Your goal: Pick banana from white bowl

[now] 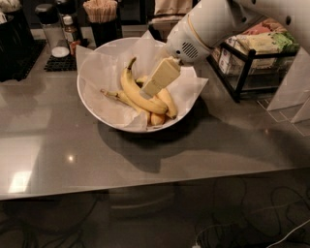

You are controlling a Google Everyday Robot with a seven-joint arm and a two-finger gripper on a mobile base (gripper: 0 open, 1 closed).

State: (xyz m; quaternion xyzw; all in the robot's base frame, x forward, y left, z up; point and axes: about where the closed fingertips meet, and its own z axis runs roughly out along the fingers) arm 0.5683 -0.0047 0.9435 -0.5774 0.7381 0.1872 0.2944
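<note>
The white bowl [97, 114] sits on the grey counter, lined with crinkled white paper. The banana [131, 92], long, yellow and strongly curved, lies in the middle of it with its dark-tipped stem pointing up and back. A thinner pale banana [116, 96] lies to its left and a shorter orange-tinted one [167, 101] to its right. My gripper [147, 90] reaches down from the upper right over the bowl, and its cream-coloured finger [160, 77] lies right over the banana's middle.
A black wire rack [252, 63] with packaged snacks stands to the right of the bowl. Shakers [47, 24] and a cup of wooden stirrers [100, 14] stand behind it on a black mat. The counter's front edge runs below.
</note>
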